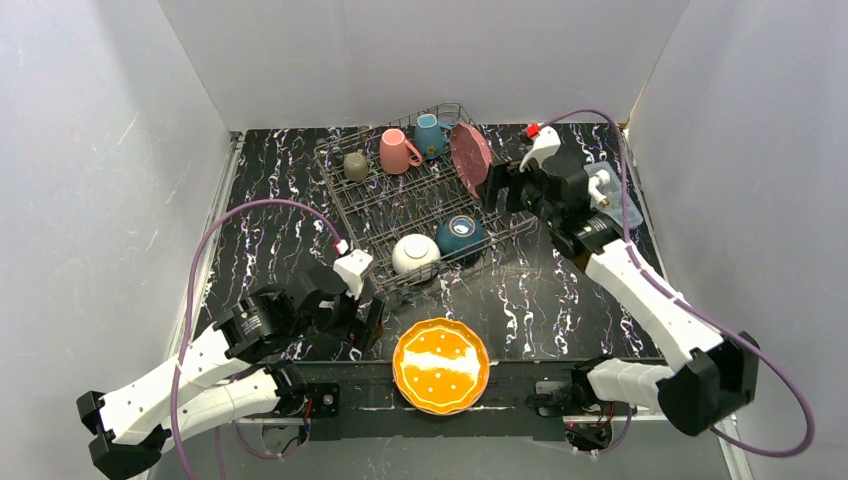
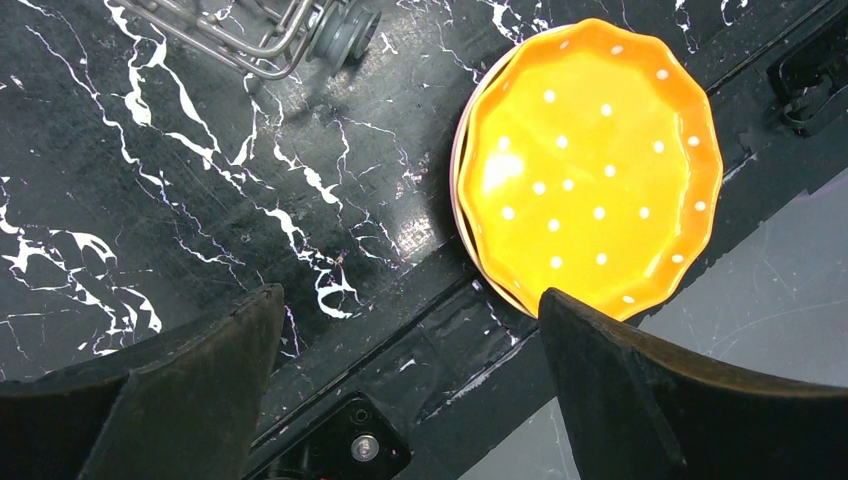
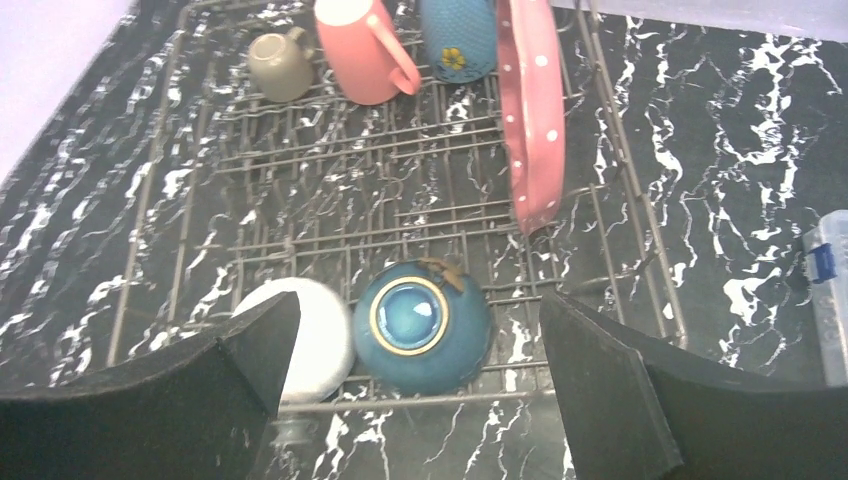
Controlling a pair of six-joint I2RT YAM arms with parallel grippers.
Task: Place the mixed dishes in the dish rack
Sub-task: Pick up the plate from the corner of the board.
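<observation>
The grey wire dish rack (image 1: 385, 205) stands at the back middle. It holds a grey-olive mug (image 1: 356, 165), a pink mug (image 1: 398, 151), a blue mug (image 1: 431, 135), a dark pink-red dotted plate (image 1: 470, 158) on edge, and an upturned white bowl (image 1: 414, 254) and teal bowl (image 1: 460, 236). An orange dotted plate (image 1: 441, 365) lies at the table's front edge on top of another plate with a pink rim (image 2: 462, 200). My left gripper (image 1: 368, 325) is open and empty just left of the orange plate (image 2: 590, 165). My right gripper (image 1: 497, 190) is open and empty beside the rack's right side, above the teal bowl (image 3: 422, 325).
A clear plastic box (image 1: 615, 195) lies at the right behind my right arm; it also shows in the right wrist view (image 3: 830, 290). The rack's near corner foot (image 2: 340, 30) is close to my left gripper. White walls close in the table on three sides.
</observation>
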